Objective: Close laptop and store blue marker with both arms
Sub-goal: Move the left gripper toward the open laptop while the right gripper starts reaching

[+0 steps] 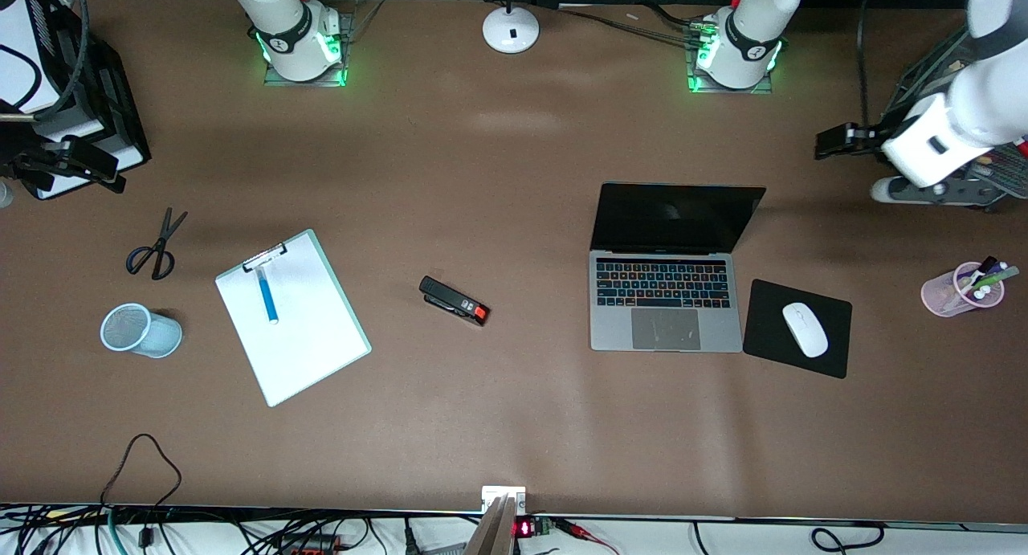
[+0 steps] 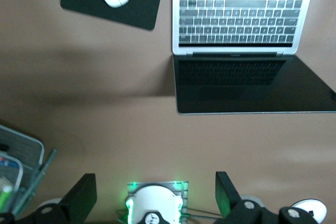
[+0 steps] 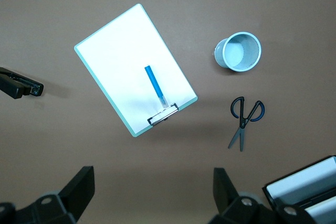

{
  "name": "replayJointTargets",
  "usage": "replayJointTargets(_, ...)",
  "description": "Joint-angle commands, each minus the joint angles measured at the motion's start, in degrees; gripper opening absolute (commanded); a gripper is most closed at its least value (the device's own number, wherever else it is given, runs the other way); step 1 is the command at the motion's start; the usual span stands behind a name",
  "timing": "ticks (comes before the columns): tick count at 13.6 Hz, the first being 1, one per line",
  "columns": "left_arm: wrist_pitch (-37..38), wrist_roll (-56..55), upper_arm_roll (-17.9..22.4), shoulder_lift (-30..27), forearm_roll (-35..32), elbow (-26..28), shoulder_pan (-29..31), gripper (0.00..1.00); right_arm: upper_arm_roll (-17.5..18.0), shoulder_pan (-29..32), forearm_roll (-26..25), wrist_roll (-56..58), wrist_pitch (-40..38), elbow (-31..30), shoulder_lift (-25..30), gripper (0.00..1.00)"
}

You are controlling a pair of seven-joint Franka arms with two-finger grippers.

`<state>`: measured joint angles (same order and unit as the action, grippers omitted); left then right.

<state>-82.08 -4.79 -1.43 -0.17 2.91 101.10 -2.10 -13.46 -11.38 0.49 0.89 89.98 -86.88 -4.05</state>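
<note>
The laptop stands open toward the left arm's end of the table, its black screen upright; its keys and screen also fill the left wrist view. The blue marker lies on a white clipboard toward the right arm's end, its white end under the clip. My left gripper hangs open and empty high over the table's end, apart from the laptop. My right gripper is open and empty too, high over the other end, well above the clipboard.
A black-and-red stapler lies between clipboard and laptop. A white mouse rests on a black mouse pad beside the laptop. A pink pen cup, an upright pale-blue mesh cup, scissors and a lamp base are also here.
</note>
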Motion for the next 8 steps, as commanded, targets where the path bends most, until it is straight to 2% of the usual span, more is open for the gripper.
replayJointTargets(1,-1.1,-9.1,-4.3,-1.3,0.7,4.9,-0.1,1.00,0.4,-0.1,-0.7,0.8,-0.8,0.2,-0.9,1.00)
replayJointTargets(4,-4.9,-18.6,-11.8,-2.8,-0.3,11.0,0.5,1.00,0.4,-0.1,-0.3,0.6,-0.1,0.3,-2.0,1.00)
replayJointTargets(8,-12.6,-20.7,-13.5,-6.3,-0.4,20.9,0.5,1.00,0.5,0.0,0.2,0.5,0.3,0.5,-4.0,1.00)
